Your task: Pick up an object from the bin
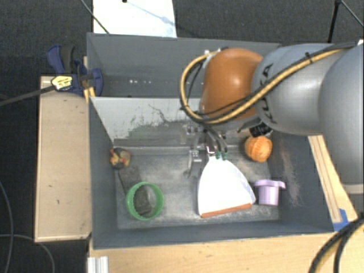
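Orange-covered wrist (227,84) hangs over the bin (170,238), its jaws, apart or together I cannot tell, at the narrow top of the white wedge (224,186), which fans out toward the near wall.

One camera looks down into the bin (136,61) from above and fairly close, apparently leaning from its front side.

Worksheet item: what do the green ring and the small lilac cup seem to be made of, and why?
Green ring: probably matte plastic or rubber, judging by its even, dull colour. Lilac cup: likely smooth moulded plastic; uniform tint, flanged rim.
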Available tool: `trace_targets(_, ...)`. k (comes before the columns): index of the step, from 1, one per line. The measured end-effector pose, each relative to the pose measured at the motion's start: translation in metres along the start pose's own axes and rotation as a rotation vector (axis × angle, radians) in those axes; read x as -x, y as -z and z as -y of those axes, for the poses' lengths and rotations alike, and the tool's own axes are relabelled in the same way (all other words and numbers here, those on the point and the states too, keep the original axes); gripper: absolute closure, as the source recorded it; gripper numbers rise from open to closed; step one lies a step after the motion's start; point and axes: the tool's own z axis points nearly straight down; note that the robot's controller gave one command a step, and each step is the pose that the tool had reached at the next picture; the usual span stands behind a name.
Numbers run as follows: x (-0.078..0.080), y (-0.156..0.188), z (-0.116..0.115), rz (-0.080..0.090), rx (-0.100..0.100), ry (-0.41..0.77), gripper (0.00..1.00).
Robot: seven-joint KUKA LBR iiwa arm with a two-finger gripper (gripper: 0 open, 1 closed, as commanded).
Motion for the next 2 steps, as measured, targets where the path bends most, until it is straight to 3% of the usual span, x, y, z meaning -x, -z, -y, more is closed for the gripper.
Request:
trace_targets(1,-0.003,0.003,0.032,-0.001,0.0,0.048,0.0)
trace_targets(2,-0.005,-0.016,0.062,0.0,-0.001,0.232,0.0)
